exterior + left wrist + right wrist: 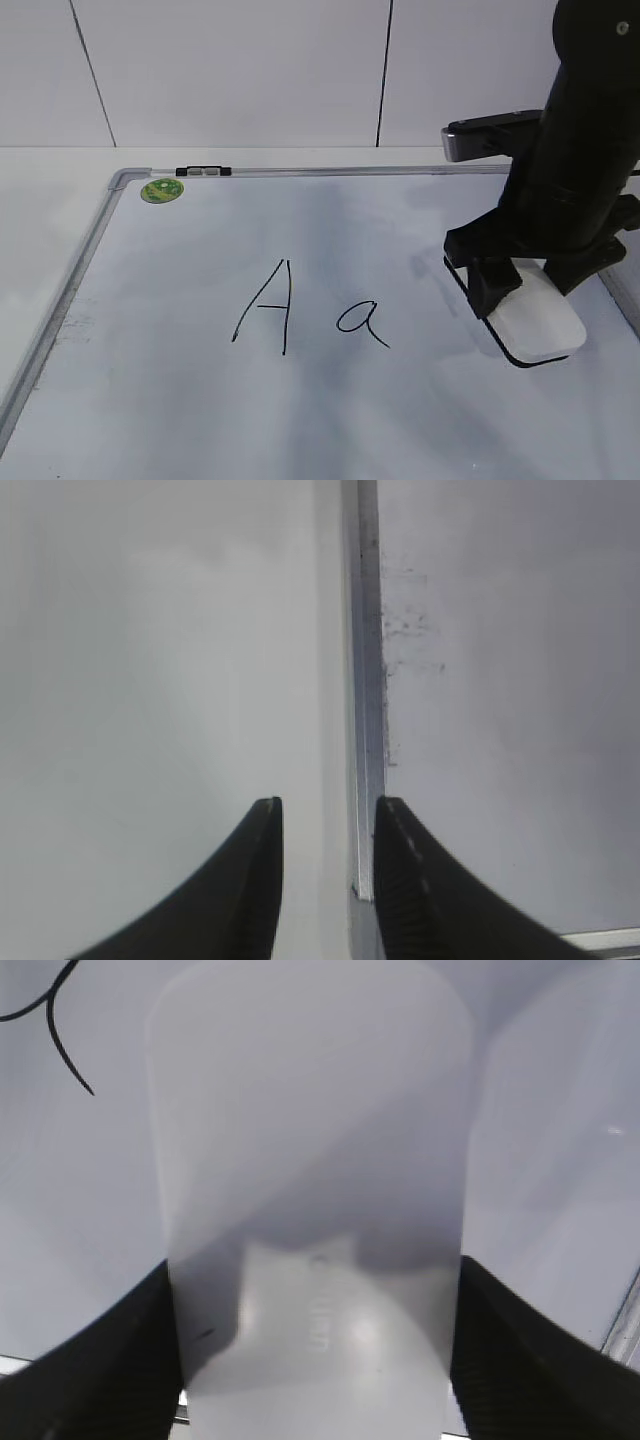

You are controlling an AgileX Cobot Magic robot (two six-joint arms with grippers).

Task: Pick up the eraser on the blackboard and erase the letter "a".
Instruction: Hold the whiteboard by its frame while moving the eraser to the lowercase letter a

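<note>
Right Gripper Held the Eraser Above the Board

Above the right side of the board, the right gripper had its two black fingers pressed against the long sides of the eraser, one on each side. The eraser sat between them, white on top with a thin black edge at the bottom. It was held up above the blackboard (which was really white, with a grey frame).

Left of the eraser, a little way off, was the letter "a", small and round with a tail. Its tail also showed in the top left corner of the right wrist view. A tall capital "A" stood just left of the small one. Far away, near the top left corner of the board, sat a little round green magnet.

The left gripper hung over the left frame of the board. Its two dark fingers had a narrow gap between them and held nothing.
</note>
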